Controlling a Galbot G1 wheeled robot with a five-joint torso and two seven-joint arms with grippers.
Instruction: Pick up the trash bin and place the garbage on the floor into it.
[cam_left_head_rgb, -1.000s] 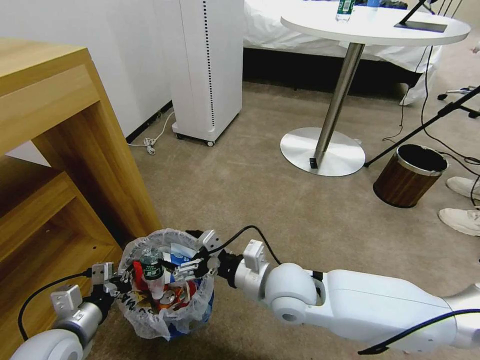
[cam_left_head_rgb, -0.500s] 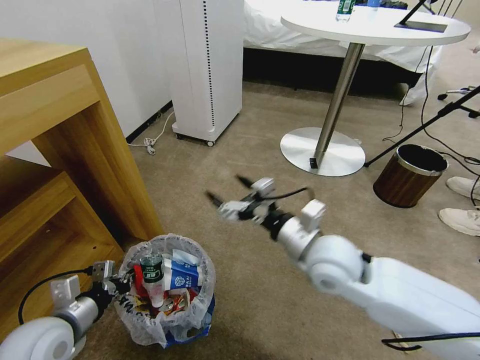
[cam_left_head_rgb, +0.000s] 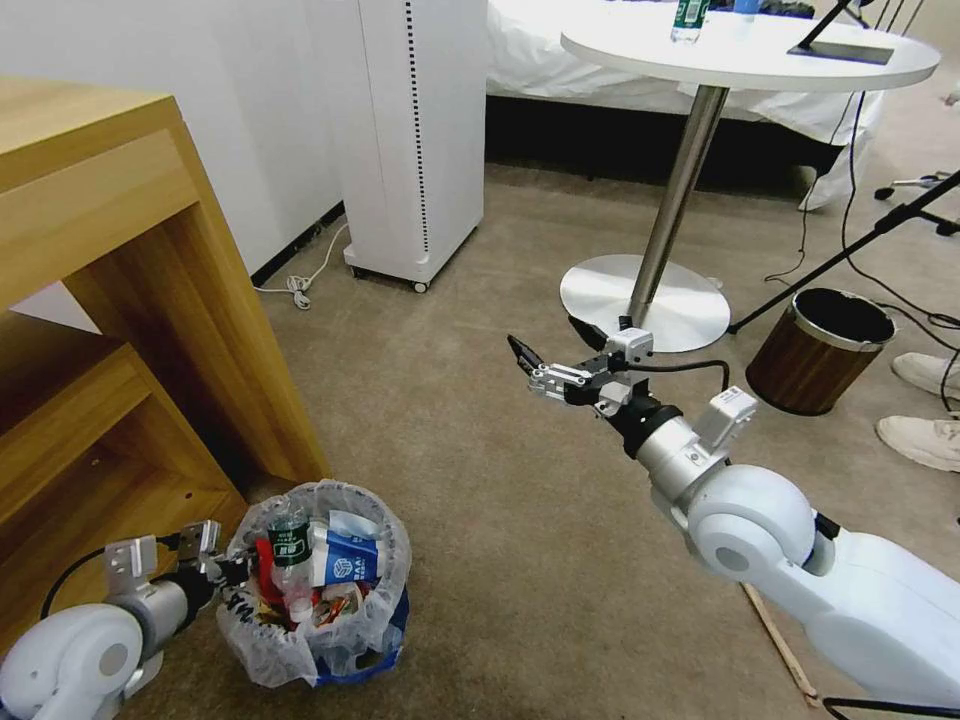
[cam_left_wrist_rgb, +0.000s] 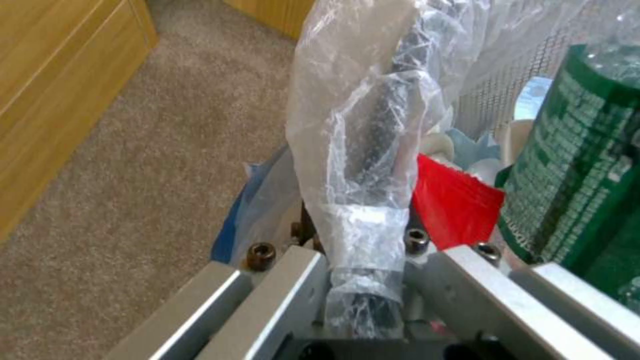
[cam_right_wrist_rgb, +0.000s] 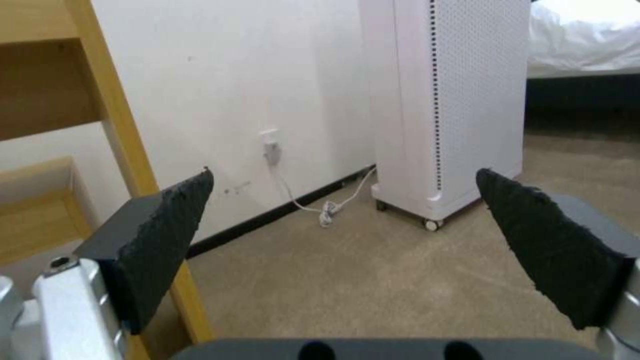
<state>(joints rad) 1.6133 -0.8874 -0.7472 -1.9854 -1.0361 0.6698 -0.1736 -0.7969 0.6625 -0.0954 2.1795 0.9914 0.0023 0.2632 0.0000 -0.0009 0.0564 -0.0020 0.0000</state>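
The trash bin (cam_left_head_rgb: 330, 640), lined with a crinkly white bag, sits low at the front left of the head view. My left gripper (cam_left_head_rgb: 222, 575) is shut on its near rim. In the left wrist view the bagged rim (cam_left_wrist_rgb: 363, 190) is pinched in my left gripper (cam_left_wrist_rgb: 363, 270). The garbage in the bin includes a green-label bottle (cam_left_head_rgb: 288, 545) (cam_left_wrist_rgb: 573, 185), a blue-white carton (cam_left_head_rgb: 348, 565) and a red wrapper (cam_left_wrist_rgb: 453, 202). My right gripper (cam_left_head_rgb: 545, 350) (cam_right_wrist_rgb: 343, 200) hangs open and empty above the carpet, well right of the bin. A thin wooden stick (cam_left_head_rgb: 775, 640) lies on the carpet under my right arm.
A wooden cabinet (cam_left_head_rgb: 130, 300) stands close on the left of the bin. A white tower appliance (cam_left_head_rgb: 420, 140) is against the wall, with a cable (cam_left_head_rgb: 300, 285) beside it. A round table's base (cam_left_head_rgb: 680, 310), a brown wood-grain bin (cam_left_head_rgb: 815, 365) and a person's shoes (cam_left_head_rgb: 925, 440) are at the right.
My right gripper left the bin's mouth and swung up and to the right, now open and empty. The bin, held by my left gripper, sank slightly lower.
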